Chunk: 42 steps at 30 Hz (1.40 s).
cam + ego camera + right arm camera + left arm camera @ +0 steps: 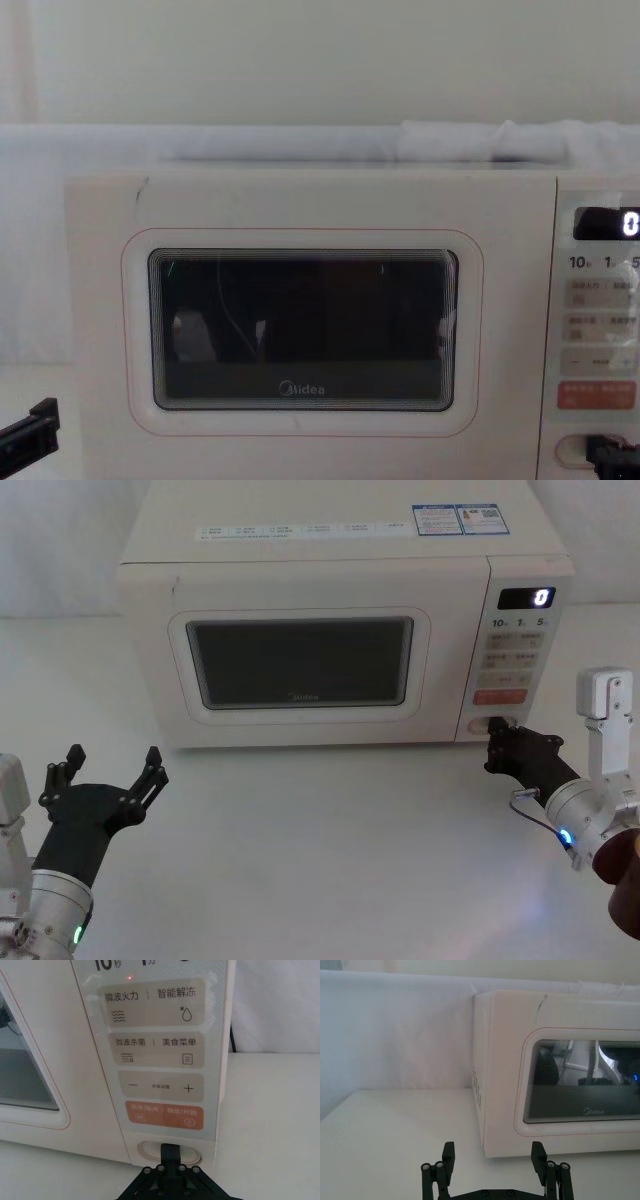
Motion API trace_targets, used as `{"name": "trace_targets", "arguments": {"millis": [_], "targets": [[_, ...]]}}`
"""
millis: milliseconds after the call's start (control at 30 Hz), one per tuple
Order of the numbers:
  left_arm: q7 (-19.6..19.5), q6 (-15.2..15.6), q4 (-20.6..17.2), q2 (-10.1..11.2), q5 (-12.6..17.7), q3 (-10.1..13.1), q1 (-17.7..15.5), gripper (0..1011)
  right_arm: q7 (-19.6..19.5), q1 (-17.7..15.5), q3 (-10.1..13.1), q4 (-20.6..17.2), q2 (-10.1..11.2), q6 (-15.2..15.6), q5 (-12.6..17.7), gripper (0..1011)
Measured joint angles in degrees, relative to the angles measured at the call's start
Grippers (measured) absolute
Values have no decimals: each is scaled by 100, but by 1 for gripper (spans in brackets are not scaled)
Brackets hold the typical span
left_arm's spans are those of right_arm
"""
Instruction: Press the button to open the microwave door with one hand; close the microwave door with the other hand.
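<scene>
The cream microwave door [300, 670] with its dark window is shut flush against the oven. On the control panel's bottom edge sits the wide cream button [148, 1151]. My right gripper [170, 1150] is shut, and its joined black fingertips rest against the middle of the button, hiding part of it. The head view shows the same contact, right gripper [496, 726] on the button [482, 723]. My left gripper [110, 770] is open and empty, low in front of the door's left end and well short of it. From its own wrist view the left gripper [493, 1156] faces the door [580, 1080].
The microwave [330, 540] stands at the back of a white table [320, 850], with a white draped wall behind. An orange-red key [167, 1115] lies just above the button. Bare tabletop stretches between the two arms.
</scene>
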Motion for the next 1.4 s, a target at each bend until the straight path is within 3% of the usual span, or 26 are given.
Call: {"name": "trace_targets", "arguments": {"millis": [1400], "targets": [[0,0,0,0,0,0,0,1001,-72,243,-59,304,-191,-102,-92,0]]}}
